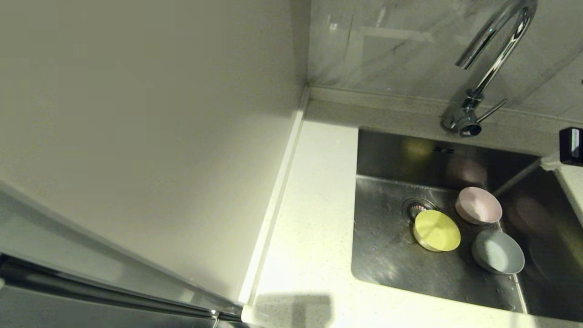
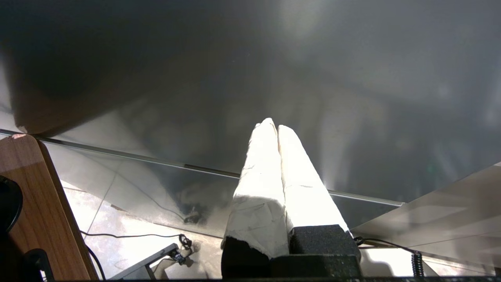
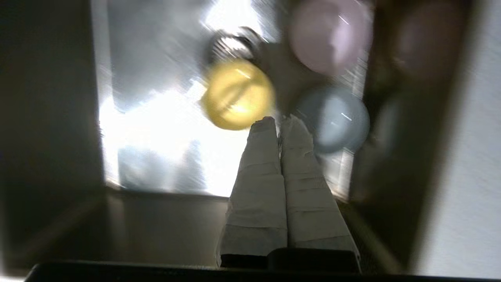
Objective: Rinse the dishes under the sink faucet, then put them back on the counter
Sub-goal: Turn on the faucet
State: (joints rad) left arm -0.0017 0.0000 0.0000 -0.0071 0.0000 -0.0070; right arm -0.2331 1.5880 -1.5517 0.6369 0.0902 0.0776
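Steel sink [image 1: 387,255] holds all three dishes, so rinsing looks not yet started and nothing is back on the counter [image 1: 309,218]. Landmark: the drain strainer [image 1: 415,208]. Yellow bowl [image 1: 436,231] sits just beside the strainer, overlapping its near edge, tilted with its rim partly facing up-camera. Pink bowl [image 1: 478,205] lies near the strainer on the side toward the sink's right wall; grey-blue bowl [image 1: 497,251] sits farther from the strainer, past the yellow one, close to that same wall. All three cluster near the drain, likely because that is roughly under the faucet [image 1: 489,68], whose spout arches above and behind the strainer; no water visible. Lever handle [image 1: 492,110] sticks out at the faucet base. Right gripper [image 3: 278,121] hangs above the sink floor, fingers pressed together, empty, tips between yellow bowl [image 3: 238,95] and grey-blue bowl [image 3: 334,119], pink bowl [image 3: 328,37] beyond; probably lining up a first pick or heading for the tap. Left gripper [image 2: 274,127] is far from the strainer, parked low by a glossy cabinet front, fingers together, holding nothing.
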